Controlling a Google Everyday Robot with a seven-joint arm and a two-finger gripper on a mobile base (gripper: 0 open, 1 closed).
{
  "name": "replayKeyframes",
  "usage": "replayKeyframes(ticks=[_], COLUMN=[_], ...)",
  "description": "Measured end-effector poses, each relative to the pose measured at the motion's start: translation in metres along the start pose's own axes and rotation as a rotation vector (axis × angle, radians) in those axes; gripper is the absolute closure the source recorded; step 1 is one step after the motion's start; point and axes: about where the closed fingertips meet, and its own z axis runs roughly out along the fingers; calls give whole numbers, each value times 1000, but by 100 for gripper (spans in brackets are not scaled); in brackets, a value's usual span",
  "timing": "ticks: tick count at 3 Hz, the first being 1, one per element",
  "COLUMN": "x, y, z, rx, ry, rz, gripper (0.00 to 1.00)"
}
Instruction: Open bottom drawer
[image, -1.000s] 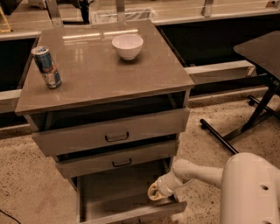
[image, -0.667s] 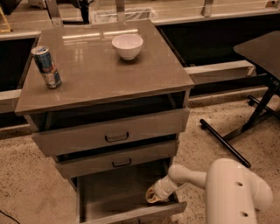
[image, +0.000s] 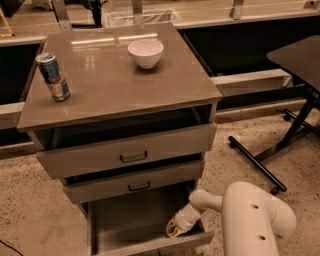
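Speckled floor (image: 30, 210), dark table (image: 300, 55), warm light

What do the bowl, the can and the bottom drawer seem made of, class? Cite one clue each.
The bowl: probably glazed ceramic, glossy white. The can: likely metal, printed, shiny. The bottom drawer: seemingly wood or laminate, matte grey-brown; the tool sits inside it, front right.

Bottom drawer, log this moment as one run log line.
bottom drawer: pulled out, interior showing | end effector: inside the drawer, near its front right corner | arm: reaching in from the right
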Motion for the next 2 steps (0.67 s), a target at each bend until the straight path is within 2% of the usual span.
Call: replayKeyframes(ticks=[2], x=[-21], y=[53], z=[-17], rx=[-170], ry=[-47], rz=[36], gripper=[100])
